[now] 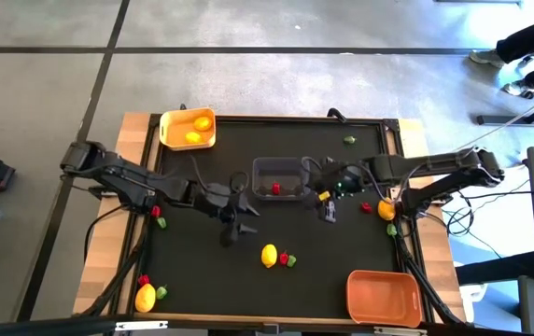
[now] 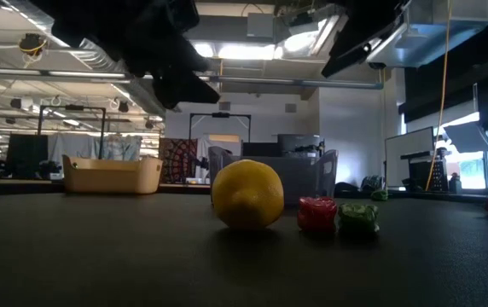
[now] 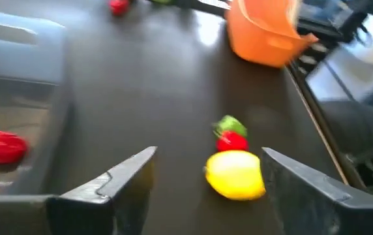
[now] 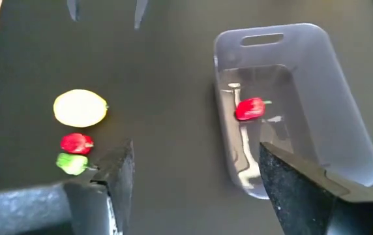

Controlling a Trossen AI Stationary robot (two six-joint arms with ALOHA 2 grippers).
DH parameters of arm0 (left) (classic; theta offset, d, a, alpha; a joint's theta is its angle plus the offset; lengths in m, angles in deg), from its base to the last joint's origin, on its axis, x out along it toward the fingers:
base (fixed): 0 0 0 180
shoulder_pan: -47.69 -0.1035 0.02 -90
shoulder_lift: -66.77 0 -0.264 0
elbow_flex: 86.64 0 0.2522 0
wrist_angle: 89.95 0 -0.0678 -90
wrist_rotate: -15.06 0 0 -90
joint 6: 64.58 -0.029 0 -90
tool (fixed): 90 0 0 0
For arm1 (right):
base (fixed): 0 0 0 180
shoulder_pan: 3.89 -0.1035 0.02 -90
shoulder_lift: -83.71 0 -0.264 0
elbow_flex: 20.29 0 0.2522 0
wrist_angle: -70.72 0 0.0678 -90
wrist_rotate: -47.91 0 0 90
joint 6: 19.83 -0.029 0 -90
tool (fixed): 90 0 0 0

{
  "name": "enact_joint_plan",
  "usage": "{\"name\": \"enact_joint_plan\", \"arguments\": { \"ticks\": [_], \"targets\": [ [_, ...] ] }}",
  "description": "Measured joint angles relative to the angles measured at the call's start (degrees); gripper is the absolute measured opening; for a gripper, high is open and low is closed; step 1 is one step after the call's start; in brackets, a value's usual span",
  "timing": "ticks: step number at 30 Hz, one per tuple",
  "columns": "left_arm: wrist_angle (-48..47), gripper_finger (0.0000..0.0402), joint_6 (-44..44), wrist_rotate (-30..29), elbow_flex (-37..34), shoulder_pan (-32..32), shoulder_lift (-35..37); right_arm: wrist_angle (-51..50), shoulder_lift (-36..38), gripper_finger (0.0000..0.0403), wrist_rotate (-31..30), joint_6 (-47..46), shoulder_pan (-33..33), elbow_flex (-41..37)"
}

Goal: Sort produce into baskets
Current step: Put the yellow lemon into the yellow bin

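Observation:
A yellow lemon [image 1: 269, 255] lies on the black table top with a red piece [image 1: 284, 259] and a green piece [image 1: 291, 262] close beside it. My left gripper [image 1: 239, 227] hovers open and empty just left of them; in its wrist view the lemon [image 3: 235, 175] lies ahead between the open fingers [image 3: 206, 153]. The clear basket [image 1: 279, 177] holds one red piece [image 4: 250, 108]. My right gripper [image 1: 329, 208] is open and empty beside that basket's right end [image 4: 196, 147]. The yellow basket [image 1: 188, 129] holds two lemons. The orange basket [image 1: 384, 297] stands at the near right.
A green piece [image 1: 349, 140] lies at the far right. A red piece [image 1: 367, 207] and an orange fruit [image 1: 386, 210] lie by the right edge. Red and green pieces [image 1: 160, 217] lie at the left edge. An orange-yellow fruit with small pieces lies at the near left corner.

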Motion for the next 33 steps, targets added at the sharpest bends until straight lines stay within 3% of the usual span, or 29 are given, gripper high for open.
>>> {"name": "enact_joint_plan", "arguments": {
  "ticks": [10,15,24,33],
  "targets": [
    [2.1,0.0263,-10.2,2.9,0.0,-0.8,-4.4,0.1,0.0,0.0264,-4.6,-5.9,-5.6,0.0],
    [5.2,0.0263,-7.7,6.7,0.0,-1.9,-7.1,0.0,0.0,0.0264,-4.6,-7.3,-5.6,0.0],
    [5.2,0.0263,-2.7,7.8,0.0,-3.1,-6.9,3.1,-0.6,0.0264,-4.2,-4.8,-5.5,0.0],
    [4.6,0.0263,-1.6,7.8,0.0,-2.4,-6.9,10.9,-7.9,0.0264,1.6,-0.9,-7.9,0.0]
  ]
}}
